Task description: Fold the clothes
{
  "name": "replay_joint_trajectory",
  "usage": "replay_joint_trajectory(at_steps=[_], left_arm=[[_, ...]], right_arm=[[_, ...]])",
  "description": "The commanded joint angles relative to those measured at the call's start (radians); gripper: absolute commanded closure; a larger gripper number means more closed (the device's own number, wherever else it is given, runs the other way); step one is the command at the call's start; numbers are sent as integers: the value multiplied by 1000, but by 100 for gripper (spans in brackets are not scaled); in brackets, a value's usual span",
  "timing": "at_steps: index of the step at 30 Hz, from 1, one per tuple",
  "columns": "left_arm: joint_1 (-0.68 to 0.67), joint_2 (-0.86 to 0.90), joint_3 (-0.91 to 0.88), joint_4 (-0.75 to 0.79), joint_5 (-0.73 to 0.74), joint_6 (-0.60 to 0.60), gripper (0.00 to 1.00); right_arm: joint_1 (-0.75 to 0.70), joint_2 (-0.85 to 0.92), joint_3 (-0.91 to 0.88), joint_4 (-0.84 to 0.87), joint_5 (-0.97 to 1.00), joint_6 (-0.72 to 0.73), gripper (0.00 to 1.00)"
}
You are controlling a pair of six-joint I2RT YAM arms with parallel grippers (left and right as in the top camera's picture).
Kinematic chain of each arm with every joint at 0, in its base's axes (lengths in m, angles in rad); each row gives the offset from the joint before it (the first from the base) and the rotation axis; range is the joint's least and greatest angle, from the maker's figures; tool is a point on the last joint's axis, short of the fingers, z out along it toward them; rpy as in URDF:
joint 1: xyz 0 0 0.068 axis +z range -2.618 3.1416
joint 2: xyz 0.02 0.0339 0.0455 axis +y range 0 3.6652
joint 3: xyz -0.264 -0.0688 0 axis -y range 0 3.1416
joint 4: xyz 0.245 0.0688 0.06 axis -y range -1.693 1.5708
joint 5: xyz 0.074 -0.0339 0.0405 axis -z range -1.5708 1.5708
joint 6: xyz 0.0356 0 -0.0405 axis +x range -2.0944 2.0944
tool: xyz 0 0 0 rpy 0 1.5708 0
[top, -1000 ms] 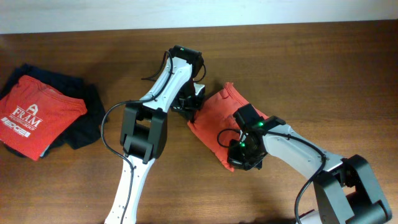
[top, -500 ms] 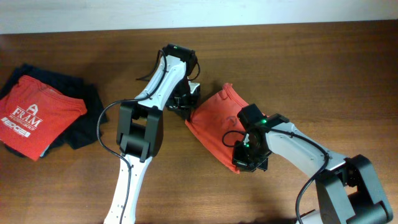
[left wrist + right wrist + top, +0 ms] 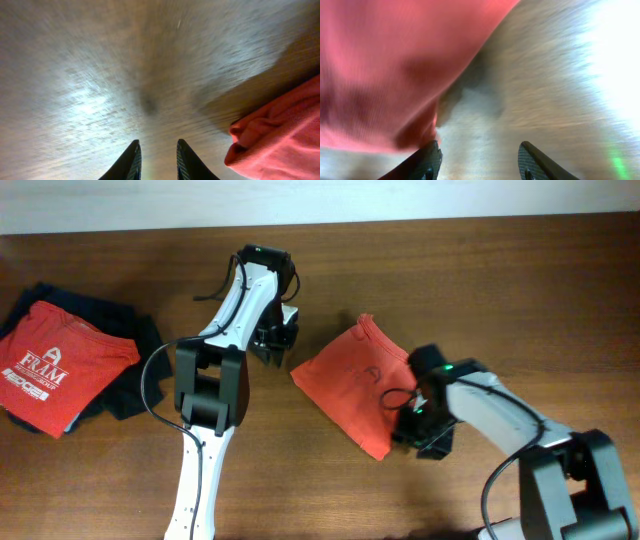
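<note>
Orange-red cloth, overhead: the T-shirt (image 3: 345, 385) lies folded to a tilted slab on the wooden table (image 3: 520, 280), right of centre, between the two arms.
Long axis, overhead: it runs from the far-left corner to the near-right corner, so each arm sits at one end of it.
Left gripper, overhead: the left gripper (image 3: 272, 348) hangs just beside the far-left corner, apart from the cloth.
Right gripper, overhead: the right gripper (image 3: 425, 438) sits at the near-right edge, at or over the hem; it looks the nearer of the two.
Surface, overhead: plain side up, one faint small round mark near the middle, no lettering showing; edges soft, not squared.
Bystanders, overhead: a folded red shirt (image 3: 60, 365) with a white logo rests on a dark garment (image 3: 130, 390) well apart at far left.
Left wrist view: the left gripper (image 3: 157, 145) has jaws slightly parted with nothing between them, over bare table (image 3: 100, 75); a rolled fold of the T-shirt (image 3: 280, 135) lies to its right, not touching.
Right wrist view: the right gripper (image 3: 479, 150) has jaws wide apart and empty; the T-shirt (image 3: 395, 60) fills the upper left, its edge just beside one finger (image 3: 427, 160), with bare table (image 3: 555, 75) opposite.
Judgement: any further fold would likely cross the long axis, so both grippers must reach inward.
</note>
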Motion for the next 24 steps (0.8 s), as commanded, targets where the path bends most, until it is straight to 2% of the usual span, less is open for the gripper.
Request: replay_joint_trajectory(at_steps=[1,3,7,12,13,16,23,24], left_arm=[[0,15,95,15,-12,68,75],[-1,15,158,60,72,122,71],[-8,15,181,135,216,209,62],[-30,19,180,184,322,311,62],[-39,19,180,190,342,338,62],[-65,19,180,193,355,389,63],[-120,35,180,194,354,453,63],[-126,47,180,193,354,452,63]], right_arm=[[-112,-30,-3,17,-60,-98,45],[-184,-30,-3,38,-123,-144,45],[-234,-29,-3,76,-183,-177,45],[-242,-22,-3,131,-188,-166,46],[-242,-16,-3,141,-187,-151,49],[-242,-4,-3,162,-173,-119,55],[-242,13,-4,169,-143,-98,55],[-242,18,-4,167,-143,-97,53]])
